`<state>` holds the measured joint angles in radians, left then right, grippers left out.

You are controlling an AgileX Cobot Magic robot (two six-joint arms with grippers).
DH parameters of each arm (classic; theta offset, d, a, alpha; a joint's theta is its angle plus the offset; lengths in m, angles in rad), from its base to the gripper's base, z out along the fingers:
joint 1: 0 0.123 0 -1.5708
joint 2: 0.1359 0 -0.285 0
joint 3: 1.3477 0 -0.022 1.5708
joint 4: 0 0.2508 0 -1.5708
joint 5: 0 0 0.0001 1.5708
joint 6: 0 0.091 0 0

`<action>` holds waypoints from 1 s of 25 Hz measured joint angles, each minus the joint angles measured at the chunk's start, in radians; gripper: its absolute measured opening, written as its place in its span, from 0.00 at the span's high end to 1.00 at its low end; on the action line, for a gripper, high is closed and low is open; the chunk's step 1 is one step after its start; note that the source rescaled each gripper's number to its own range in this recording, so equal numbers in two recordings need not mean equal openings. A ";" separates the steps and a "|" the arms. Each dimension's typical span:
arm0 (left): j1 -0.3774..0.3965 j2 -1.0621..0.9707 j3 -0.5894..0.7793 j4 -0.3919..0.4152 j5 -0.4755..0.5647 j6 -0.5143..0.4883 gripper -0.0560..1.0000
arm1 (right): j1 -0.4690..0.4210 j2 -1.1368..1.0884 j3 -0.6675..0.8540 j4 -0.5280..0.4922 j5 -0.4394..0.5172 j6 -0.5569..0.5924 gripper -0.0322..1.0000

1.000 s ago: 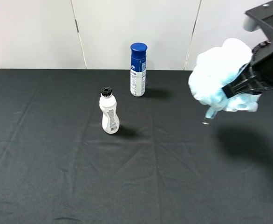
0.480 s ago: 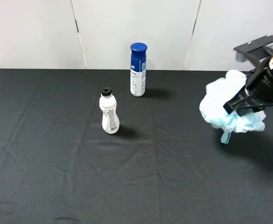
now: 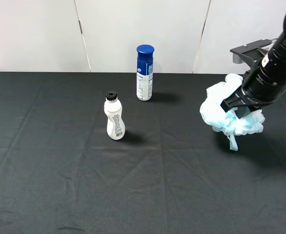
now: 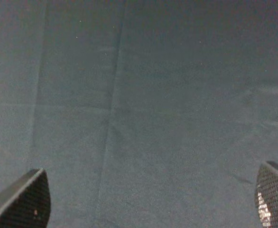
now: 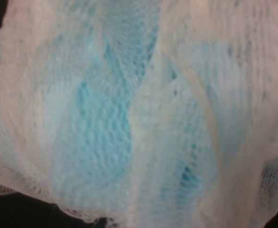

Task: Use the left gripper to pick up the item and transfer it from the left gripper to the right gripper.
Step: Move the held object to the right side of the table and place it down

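Right wrist view is filled by the pale blue and white item [image 5: 129, 114], clamped in the right gripper [image 3: 236, 103] and bulging out around and below it. Well apart from that gripper, a white bottle [image 3: 114, 117] and a blue-capped spray can [image 3: 144, 73] stand on the desk [image 3: 60, 185]. The left gripper [image 4: 148, 202] gapes wide over the desk, holding nothing.

We find the right gripper [image 3: 238, 108], clamped on the item [image 3: 216, 109], lower than one second ago and shifted toward the middle; the item now hangs close to the black cloth [image 3: 133, 185].
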<state>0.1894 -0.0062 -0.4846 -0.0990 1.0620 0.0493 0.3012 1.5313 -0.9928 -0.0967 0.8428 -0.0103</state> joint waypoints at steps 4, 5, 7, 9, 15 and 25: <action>0.000 0.000 0.000 0.000 0.000 0.000 0.24 | 0.000 0.031 -0.034 0.016 0.010 -0.005 0.97; 0.000 0.000 0.000 0.000 0.000 0.000 0.24 | 0.000 0.039 -0.039 0.021 0.011 -0.013 0.97; 0.000 0.000 0.000 0.000 0.000 0.000 0.24 | 0.000 0.056 -0.047 0.033 0.017 -0.028 0.97; 0.000 0.000 0.000 0.000 0.000 0.000 0.24 | 0.000 0.070 -0.050 0.060 0.019 -0.046 0.97; 0.000 0.000 0.000 0.000 0.000 0.000 0.24 | 0.000 0.095 -0.050 0.112 0.017 -0.083 0.97; 0.000 0.000 0.000 0.000 0.000 0.000 0.24 | 0.000 0.103 -0.050 0.121 0.015 -0.085 0.97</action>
<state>0.1894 -0.0062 -0.4846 -0.0990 1.0620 0.0493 0.3012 1.6342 -1.0429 0.0244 0.8573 -0.0956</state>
